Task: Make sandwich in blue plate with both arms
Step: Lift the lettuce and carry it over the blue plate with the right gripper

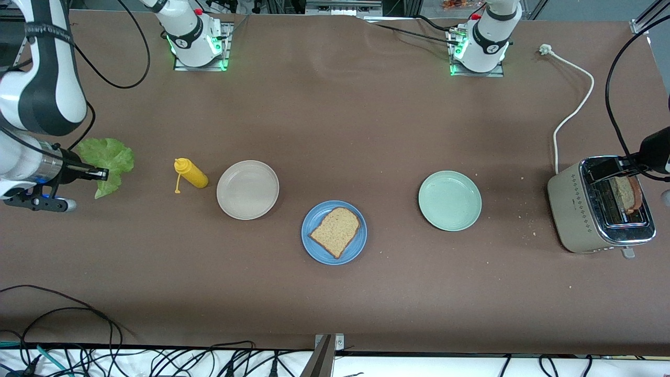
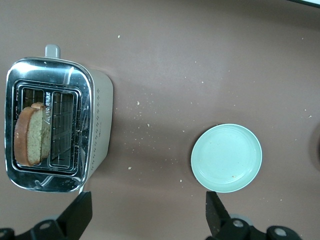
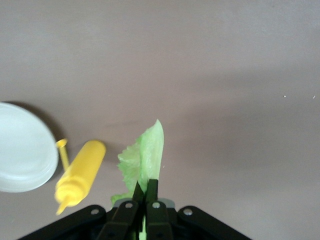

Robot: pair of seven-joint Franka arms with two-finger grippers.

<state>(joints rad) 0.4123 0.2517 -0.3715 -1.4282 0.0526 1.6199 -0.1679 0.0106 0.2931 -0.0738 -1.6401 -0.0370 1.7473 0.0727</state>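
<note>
In the front view, low in the frame's middle, we see one brown speckled bread slice (image 1: 335, 231) lying flat on the round blue plate (image 1: 312, 244) on the counter (image 1: 335, 293). At the frame's left edge, well apart, the right gripper (image 1: 103, 174) has its jaws closed on a ruffled green lettuce leaf (image 1: 107, 158).

In the left wrist view, we see the left gripper (image 2: 148, 212) with jaws spread wide, holding nothing, over the counter between a toaster (image 2: 97, 125) holding bread and a pale green plate (image 2: 226, 158).

In the right wrist view, the jaws pinch the lettuce beside a yellow squeeze bottle (image 3: 80, 173).

Brown table (image 1: 335, 120), cables (image 1: 63, 324) along edge
</note>
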